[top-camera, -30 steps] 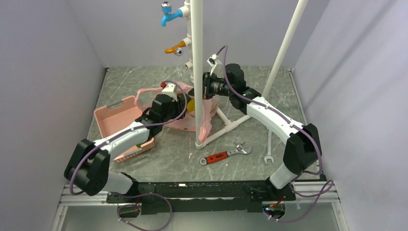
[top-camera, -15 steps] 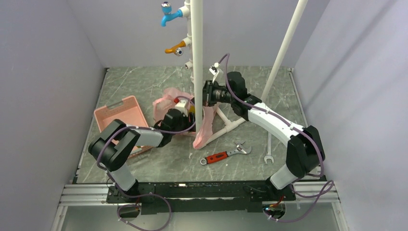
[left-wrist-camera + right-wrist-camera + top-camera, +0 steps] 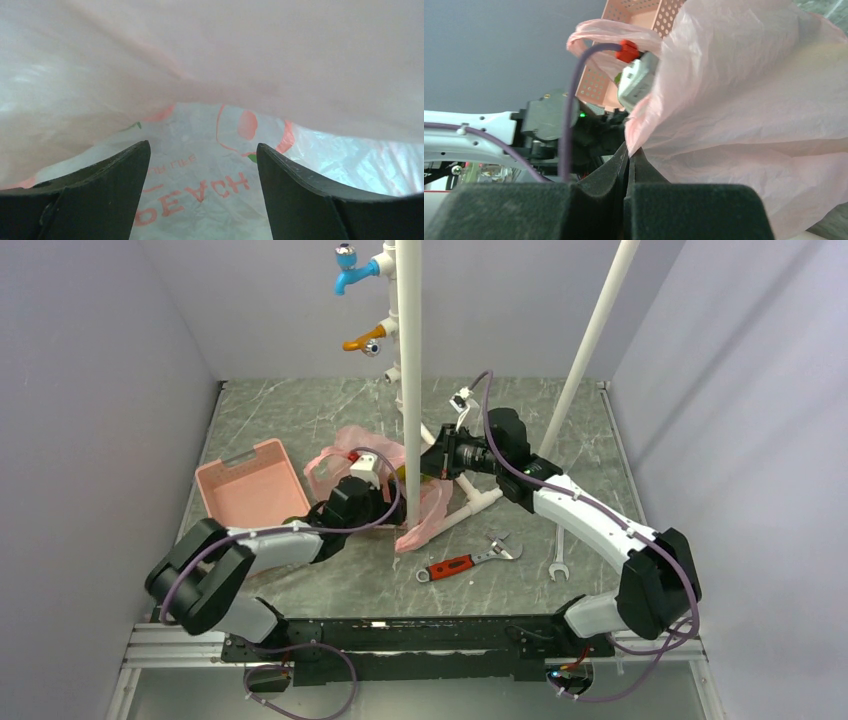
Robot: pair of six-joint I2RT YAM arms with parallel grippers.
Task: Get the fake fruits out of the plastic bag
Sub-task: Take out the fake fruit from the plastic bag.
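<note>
**Plastic bag** [image 3: 425,510]: lying crumpled near the middle of the table [image 3: 300,410], a little toward the far edge, and draping against the white pole [image 3: 409,360]. One edge is being lifted.

**Right gripper** [image 3: 628,150]: jaws are pressing together on a fold of the bag's edge and holding the mouth up beside the pole.

**Left gripper** [image 3: 202,150]: reaching inside the bag from the left-edge side with fingers spread apart and nothing between them. Only printed pink film is showing ahead.

**Fake fruits**: a yellowish shape [image 3: 401,473] is showing just beside the pole and is probably one of them. The rest are hiding under the film, and none is appearing in the left wrist view.

**Pink basket** [image 3: 250,485]: sitting toward the left edge, apart from the bag.

**Hazards, as judged:**
- The spread fingers are facing loose film and may pinch plastic rather than fruit.
- The thin pinched fold may slip or tear if the reaching arm is dragging on the bag, which would drop the mouth onto the left gripper.
- The film may snag on the pole.
- A smooth fruit may roll off toward an edge.
</note>
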